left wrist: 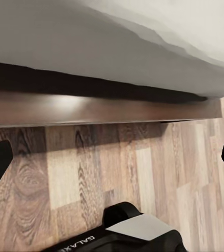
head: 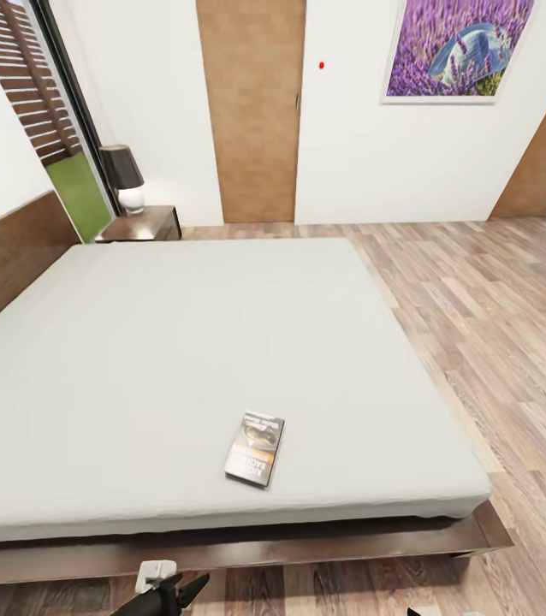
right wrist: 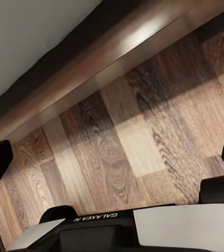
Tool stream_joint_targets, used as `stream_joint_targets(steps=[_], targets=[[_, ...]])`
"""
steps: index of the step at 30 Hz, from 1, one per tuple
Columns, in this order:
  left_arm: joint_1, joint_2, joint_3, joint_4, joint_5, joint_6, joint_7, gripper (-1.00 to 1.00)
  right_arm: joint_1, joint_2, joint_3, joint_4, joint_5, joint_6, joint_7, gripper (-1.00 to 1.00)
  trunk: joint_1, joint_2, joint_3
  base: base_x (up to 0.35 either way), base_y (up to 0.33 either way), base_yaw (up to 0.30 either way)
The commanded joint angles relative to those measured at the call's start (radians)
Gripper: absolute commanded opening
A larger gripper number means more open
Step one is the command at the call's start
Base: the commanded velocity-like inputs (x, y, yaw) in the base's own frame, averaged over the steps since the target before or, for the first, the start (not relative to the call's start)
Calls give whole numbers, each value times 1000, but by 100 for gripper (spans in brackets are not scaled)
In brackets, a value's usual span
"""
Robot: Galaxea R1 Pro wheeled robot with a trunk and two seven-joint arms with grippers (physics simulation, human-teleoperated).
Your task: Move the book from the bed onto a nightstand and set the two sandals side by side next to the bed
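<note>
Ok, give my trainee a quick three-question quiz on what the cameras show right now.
1. True or false: the book lies on the bed, near its side edge.
2. What stands on the nightstand? A) lamp B) vase C) clock
3. Fill in: in the left wrist view, the left end effector hangs over the wooden ____ beside the bed frame.

Key: 1 true; 2 A, the lamp; 3 floor.

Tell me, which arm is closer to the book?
Left. The left tool sits just below the book, past the bed edge; the right arm barely peeks in farther right.
</note>
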Motion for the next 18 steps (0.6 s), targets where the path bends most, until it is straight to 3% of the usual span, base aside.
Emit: stream_joint_targets(steps=[1, 18], targets=[[-1, 0, 1, 1, 0, -4, -4, 100, -1, 0, -8, 1, 8, -5, 3, 100, -4, 7, 3, 0, 0, 0], [-1, 0, 0, 1, 0, -4, -4, 100, -1, 0, -8, 2, 8, -5, 3, 100, -69, 126, 56, 0, 0, 0]])
